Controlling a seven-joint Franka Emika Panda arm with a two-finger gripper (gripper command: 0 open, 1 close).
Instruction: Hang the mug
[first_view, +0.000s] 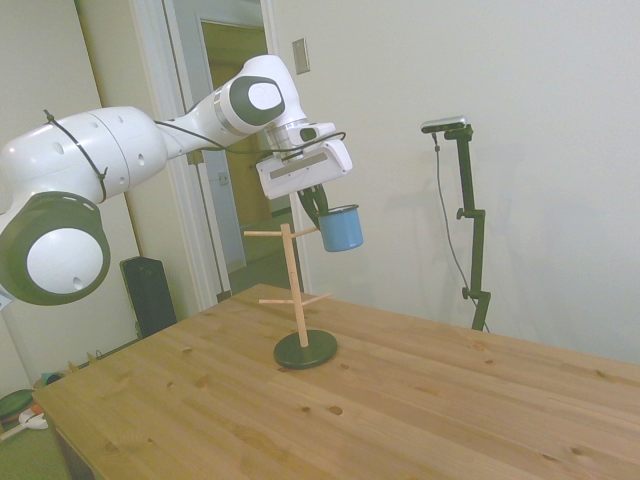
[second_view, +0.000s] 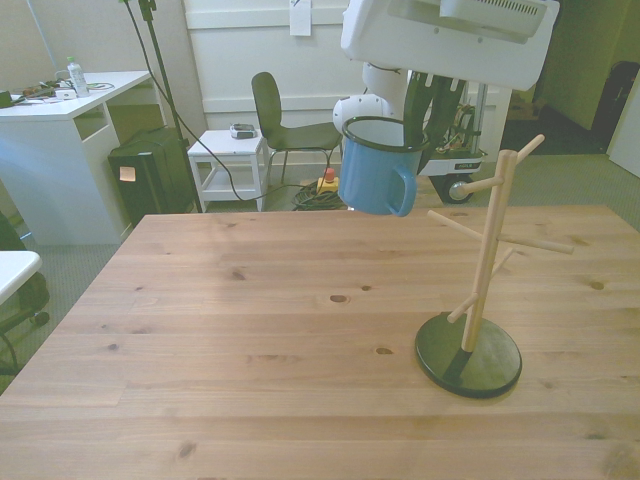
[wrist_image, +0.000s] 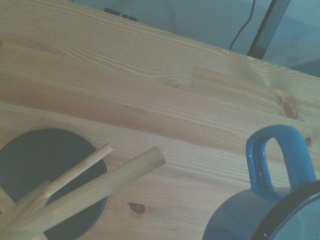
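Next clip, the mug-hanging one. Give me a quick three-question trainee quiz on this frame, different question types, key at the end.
1. True or false: the mug is resting on the table.
2. Multiple choice: the mug's handle is (a) hooked on a peg, (b) free and clear of the pegs, (c) broken off.
3. Fill in: the wooden mug tree stands on a dark round ____.

Key:
1. False. The claw holds it by the rim, in the air beside the tree's top.
2. b.
3. base.
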